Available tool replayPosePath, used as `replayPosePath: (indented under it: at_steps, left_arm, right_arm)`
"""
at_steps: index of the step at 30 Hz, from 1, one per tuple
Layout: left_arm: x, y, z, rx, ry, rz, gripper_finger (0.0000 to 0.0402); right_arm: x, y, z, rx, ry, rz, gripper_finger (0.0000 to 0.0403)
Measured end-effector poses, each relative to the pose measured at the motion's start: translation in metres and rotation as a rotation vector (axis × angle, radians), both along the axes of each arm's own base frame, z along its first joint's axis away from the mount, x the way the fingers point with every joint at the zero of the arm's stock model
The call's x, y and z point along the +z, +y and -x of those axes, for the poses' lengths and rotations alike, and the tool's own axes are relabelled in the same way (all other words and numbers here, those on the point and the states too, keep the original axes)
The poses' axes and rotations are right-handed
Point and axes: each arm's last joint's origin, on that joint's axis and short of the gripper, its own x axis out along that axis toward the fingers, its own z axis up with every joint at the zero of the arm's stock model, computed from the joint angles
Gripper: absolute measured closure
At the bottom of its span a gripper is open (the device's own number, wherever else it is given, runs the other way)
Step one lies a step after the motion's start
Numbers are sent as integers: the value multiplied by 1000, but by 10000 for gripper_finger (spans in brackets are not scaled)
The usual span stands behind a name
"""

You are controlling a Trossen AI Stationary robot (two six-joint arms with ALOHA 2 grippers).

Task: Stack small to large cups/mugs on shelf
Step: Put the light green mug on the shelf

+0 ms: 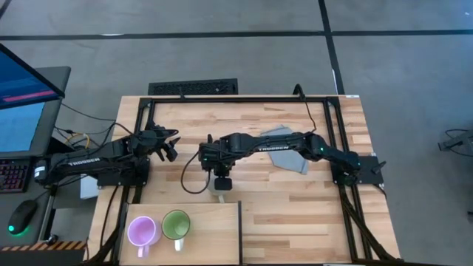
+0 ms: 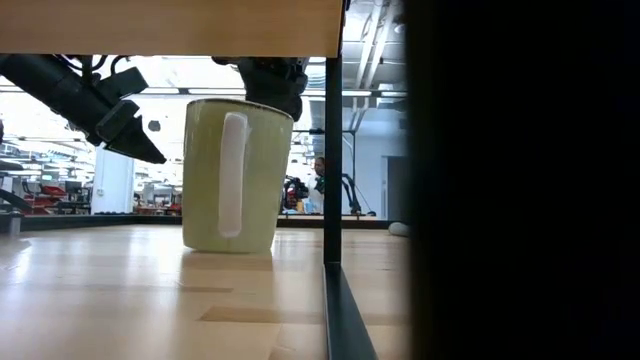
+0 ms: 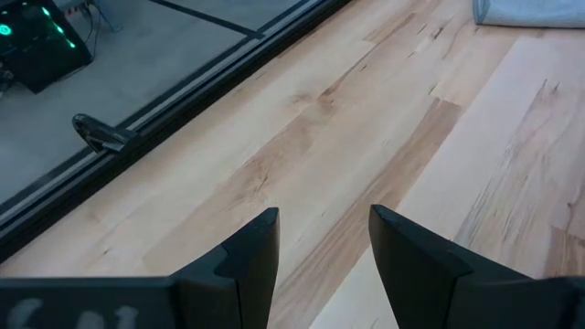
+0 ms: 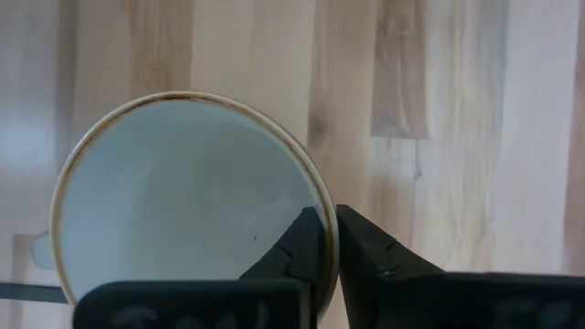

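Observation:
A cream-white mug (image 2: 235,175) stands upright on its base on the plank tabletop, its handle (image 2: 232,175) toward the near edge. It also shows just beyond the shelf in the high view (image 1: 219,191). My right gripper (image 4: 329,215) comes down from above it (image 1: 222,179) and is shut on its rim. A light purple mug (image 1: 142,230) and a green mug (image 1: 176,224) stand side by side on the pale shelf board (image 1: 214,229) at the near edge. My left gripper (image 3: 324,219) is open and empty above the table's left part (image 1: 174,145). My right gripper pinches the white mug's rim (image 4: 322,196), one finger (image 4: 297,242) inside the mug and one (image 4: 366,242) outside. The fingers point down from above, on the side away from the handle. The mug stands upright with its base on the tabletop (image 2: 230,250).
A grey folded cloth (image 1: 284,148) lies under the right arm at the table's far middle; it also shows in the left wrist view (image 3: 530,11). A black frame rail (image 1: 236,100) runs along the far edge. Bare planks (image 1: 295,214) lie to the shelf's right.

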Motion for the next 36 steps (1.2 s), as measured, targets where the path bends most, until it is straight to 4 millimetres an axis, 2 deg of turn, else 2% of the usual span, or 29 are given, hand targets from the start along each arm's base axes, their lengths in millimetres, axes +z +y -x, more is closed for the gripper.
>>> replayPosePath:
  at_steps: [36]
  left_arm:
    - [0, 0, 0, 0, 1, 1, 239]
  right_arm:
    - [1, 0, -2, -2, -24, 4, 355]
